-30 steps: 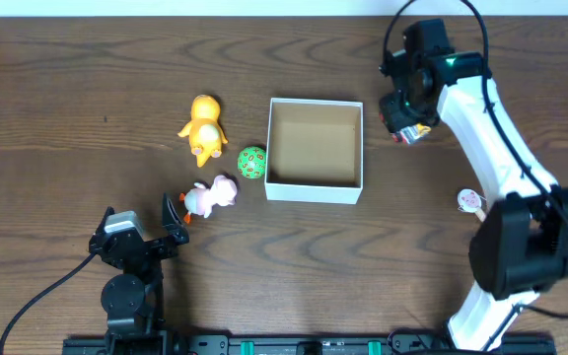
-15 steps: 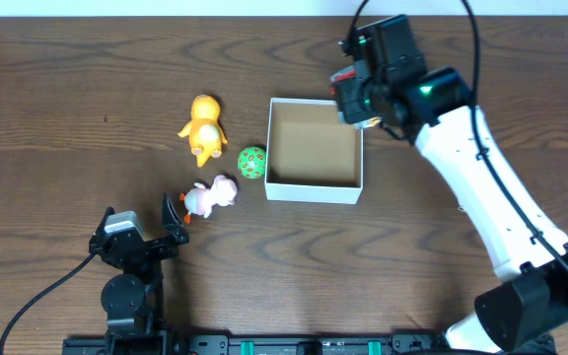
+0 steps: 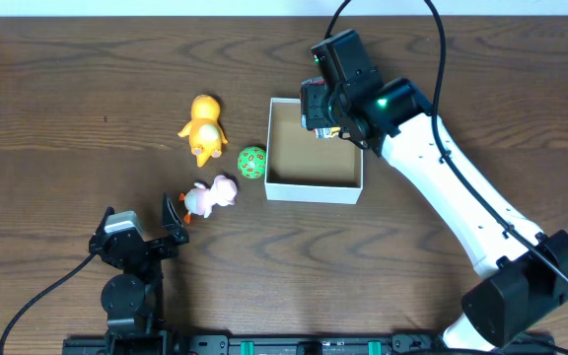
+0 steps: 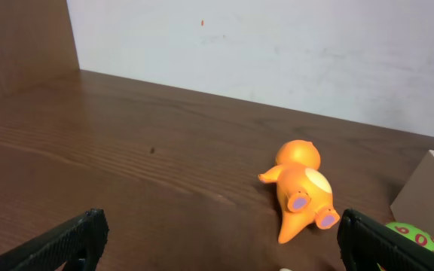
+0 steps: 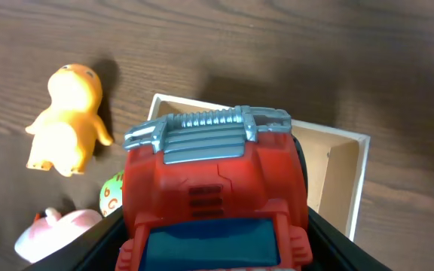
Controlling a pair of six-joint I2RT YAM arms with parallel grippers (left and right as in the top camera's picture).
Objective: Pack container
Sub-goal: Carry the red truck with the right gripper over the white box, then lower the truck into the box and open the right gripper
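2 arms, 1 loaded. Right gripper clamps a red toy truck and hangs over the far edge of the container. The step in hand is judged to be placement, so the next move calls for lowering the truck inside the walls, then releasing. Left gripper rests with jaws wide and empty. Container: square, shallow, white outside, brown inside, visible floor bare; mid-table, just right of the green ball, orange figure and pink toy.
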